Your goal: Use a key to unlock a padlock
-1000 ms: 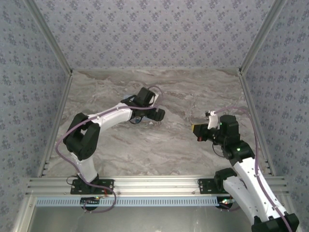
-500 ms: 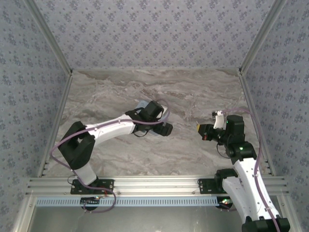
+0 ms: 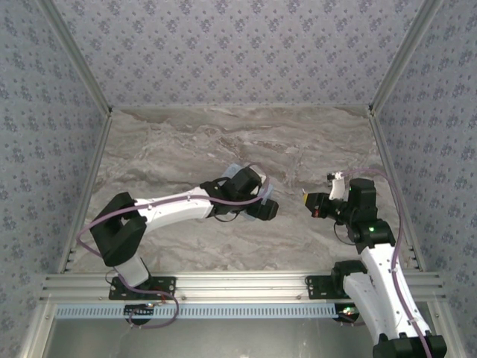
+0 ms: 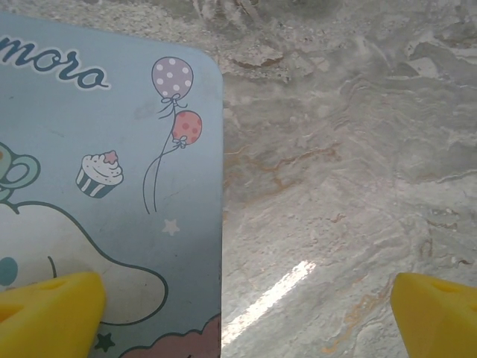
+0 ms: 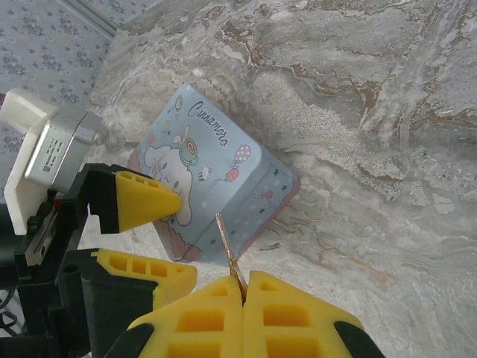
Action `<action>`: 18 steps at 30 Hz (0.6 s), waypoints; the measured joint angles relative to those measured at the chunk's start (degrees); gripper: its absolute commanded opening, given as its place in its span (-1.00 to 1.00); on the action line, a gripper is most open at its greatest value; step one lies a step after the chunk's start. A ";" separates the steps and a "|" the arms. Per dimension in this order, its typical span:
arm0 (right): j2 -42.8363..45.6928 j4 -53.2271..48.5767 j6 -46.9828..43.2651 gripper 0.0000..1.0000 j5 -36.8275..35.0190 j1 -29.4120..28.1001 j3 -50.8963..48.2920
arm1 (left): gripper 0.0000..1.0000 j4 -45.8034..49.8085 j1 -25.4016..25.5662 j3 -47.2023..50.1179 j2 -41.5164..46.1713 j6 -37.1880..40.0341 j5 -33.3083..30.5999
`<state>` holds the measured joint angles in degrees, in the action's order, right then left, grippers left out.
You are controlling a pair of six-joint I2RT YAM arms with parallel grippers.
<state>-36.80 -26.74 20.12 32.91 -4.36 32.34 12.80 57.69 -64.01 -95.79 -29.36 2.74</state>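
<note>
Remote session: my left gripper (image 4: 242,317), fingers spread wide, straddles the cartoon tin's (image 4: 112,186) edge. At its 3 o'clock, the right gripper (image 5: 242,292) pinches the key (image 5: 226,242), tip toward 11 o'clock. I'd hold that pinch firm and approach the padlock slowly.

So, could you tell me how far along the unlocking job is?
Done: the right tool is shut on the key, its blade sticking out. In hand: the left tool is open, one finger over the cartoon tin. Left: inserting and turning the key.
</note>
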 measured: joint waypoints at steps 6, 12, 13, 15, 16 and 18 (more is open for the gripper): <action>-0.50 0.11 0.00 -1.00 0.13 0.00 0.00 | 0.99 -0.85 0.09 -1.97 -1.84 -0.28 0.68; -1.16 0.15 0.02 -1.00 0.17 0.00 0.00 | 0.99 -0.57 -0.02 -4.57 -3.96 0.52 0.90; -1.18 0.17 0.02 -1.00 0.17 0.00 0.00 | 0.98 -0.59 -0.26 -4.76 -4.15 0.74 1.03; -1.18 0.20 0.02 -1.00 0.17 0.00 0.00 | 0.99 -0.70 -0.66 -5.07 -4.55 0.85 1.42; -1.18 0.22 0.04 -1.00 0.17 0.00 0.00 | 0.99 -0.74 -0.92 -5.31 -4.74 0.98 1.79; -1.20 0.26 0.11 -1.00 0.26 0.00 0.00 | 0.99 -1.01 -1.36 -5.79 -5.18 1.20 2.16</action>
<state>-38.00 -26.48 20.23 33.17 -4.36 32.34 11.79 56.34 -69.80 -100.97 -28.16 4.91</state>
